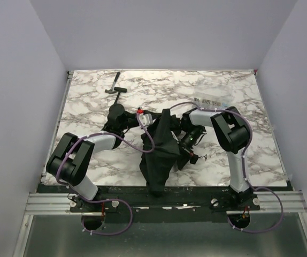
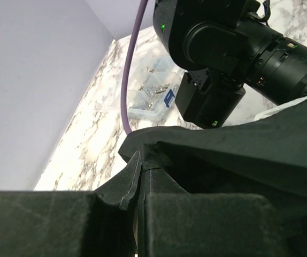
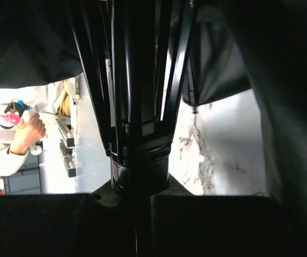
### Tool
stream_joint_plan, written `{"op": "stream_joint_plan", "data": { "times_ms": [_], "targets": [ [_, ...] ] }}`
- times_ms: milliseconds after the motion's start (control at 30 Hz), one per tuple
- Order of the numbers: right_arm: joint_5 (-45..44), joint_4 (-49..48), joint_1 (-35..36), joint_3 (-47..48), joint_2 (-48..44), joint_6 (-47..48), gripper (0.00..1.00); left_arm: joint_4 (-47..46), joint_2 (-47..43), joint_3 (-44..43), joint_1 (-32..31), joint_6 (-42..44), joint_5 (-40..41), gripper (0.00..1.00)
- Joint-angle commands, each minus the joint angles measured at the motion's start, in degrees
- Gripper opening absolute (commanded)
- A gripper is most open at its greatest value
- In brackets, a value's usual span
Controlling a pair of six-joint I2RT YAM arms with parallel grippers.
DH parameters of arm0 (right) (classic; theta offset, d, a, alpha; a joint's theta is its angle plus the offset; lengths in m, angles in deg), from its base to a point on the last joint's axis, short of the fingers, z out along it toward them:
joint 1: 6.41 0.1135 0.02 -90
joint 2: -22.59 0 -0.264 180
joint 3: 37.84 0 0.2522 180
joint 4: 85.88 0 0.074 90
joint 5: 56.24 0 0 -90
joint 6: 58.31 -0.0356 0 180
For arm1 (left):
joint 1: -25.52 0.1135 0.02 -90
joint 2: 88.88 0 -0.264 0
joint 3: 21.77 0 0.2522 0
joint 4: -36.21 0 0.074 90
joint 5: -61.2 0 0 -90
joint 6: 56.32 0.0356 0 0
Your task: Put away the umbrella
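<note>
The black umbrella [image 1: 161,147] lies partly folded in the middle of the table between my two arms, its canopy hanging toward the near edge. My left gripper [image 1: 151,120] comes in from the left at its upper end. In the left wrist view my left gripper [image 2: 138,199] is shut on a fold of the canopy fabric [image 2: 239,144]. My right gripper [image 1: 181,139] comes in from the right. In the right wrist view my right gripper [image 3: 140,199] is shut just below the round black collar [image 3: 140,171] at the base of the ribs [image 3: 175,69].
A small black-handled hammer [image 1: 115,87] lies at the back left. A clear box of small parts [image 1: 212,101] lies at the back right, also in the left wrist view [image 2: 149,96]. The right arm's wrist [image 2: 223,53] is close above the canopy. A person's hand [image 3: 26,135] shows beyond the table.
</note>
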Motion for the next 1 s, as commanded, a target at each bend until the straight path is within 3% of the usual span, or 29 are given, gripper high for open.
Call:
{"op": "stream_joint_plan", "data": {
  "times_ms": [0, 67, 133, 167, 233, 467, 600, 700, 800, 967],
  "targets": [
    [0.5, 2.2, 0.4, 4.9, 3.7, -3.1, 0.03, 1.8, 1.4, -2.4, 0.4, 3.6, -1.4, 0.0],
    [-1.3, 2.2, 0.0, 7.1, 3.3, -2.8, 0.23, 2.5, 2.1, -2.9, 0.4, 3.6, -0.9, 0.0],
    [-2.2, 2.2, -0.6, 9.0, 1.7, -3.0, 0.55, 3.0, 2.7, -3.2, 0.5, 3.8, -0.4, 0.0],
    [-2.4, 1.7, -1.0, 9.5, 0.4, -3.8, 0.61, 2.9, 3.0, -3.2, 0.5, 3.7, 0.0, 0.0],
    [-4.8, -1.7, -1.3, 10.2, -2.7, -6.9, 0.65, 2.2, 3.1, -3.1, 0.7, 3.6, 0.5, 0.0],
    [-18.4, -13.9, -1.6, 8.6, -16.5, -16.2, 0.65, 2.0, 3.1, -3.6, 1.7, 2.3, 1.1, 0.0],
    [-24.1, -21.0, -2.4, 4.5, -23.1, -19.2, 0.74, 2.4, 3.6, -4.7, 1.9, 2.0, 0.6, 0.0],
    [-25.2, -20.4, -2.5, 3.3, -21.0, -18.2, 0.78, 2.3, 4.1, -5.8, 1.9, 1.3, 0.5, 0.0],
    [-23.8, -20.3, -3.1, 2.2, -19.7, -17.3, 0.99, 1.7, 4.3, -6.4, 1.9, 0.2, 0.5, 0.0],
    [-20.9, -23.4, -3.8, 0.5, -28.7, -13.1, 1.0, 2.8, 4.5, -7.4, 1.9, 0.9, 0.0, 0.0]
  ]
}}
